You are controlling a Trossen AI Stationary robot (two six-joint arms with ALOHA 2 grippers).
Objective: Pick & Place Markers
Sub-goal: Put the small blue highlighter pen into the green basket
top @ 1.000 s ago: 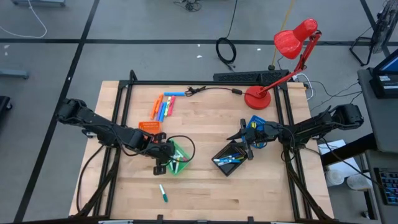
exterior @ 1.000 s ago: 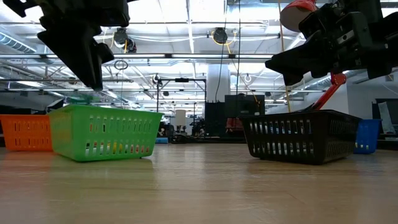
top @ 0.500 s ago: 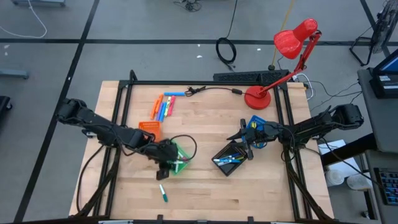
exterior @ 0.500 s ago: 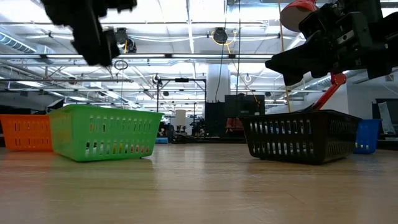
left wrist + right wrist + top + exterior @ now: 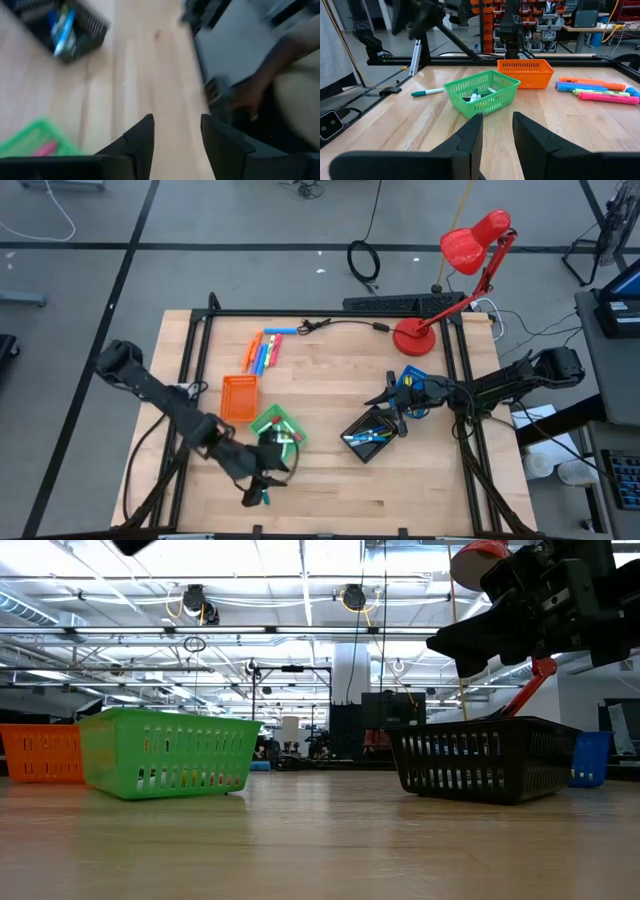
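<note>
Several markers [image 5: 262, 351], orange, blue, green and pink, lie side by side at the table's far left. One green-capped marker [image 5: 427, 92] lies alone near the front edge. My left gripper [image 5: 177, 120] hovers open above that spot [image 5: 264, 485], with nothing between its fingers. The green tray [image 5: 276, 430] holds a few markers, and the black tray [image 5: 371, 433] holds blue ones. My right gripper [image 5: 497, 132] hangs level over the black tray's far side [image 5: 384, 397], open and holding nothing.
An orange tray [image 5: 238, 396] stands beside the green one, and a blue tray [image 5: 413, 379] sits under my right arm. A red desk lamp [image 5: 412, 336] and a black cable [image 5: 345, 325] are at the far edge. A person's arm [image 5: 260, 90] shows beyond the table's front edge.
My left gripper has risen from just above the green tray and swung toward the table's near edge, ending over the lone green-capped marker; it has left the low view. The right arm and all trays stayed still.
</note>
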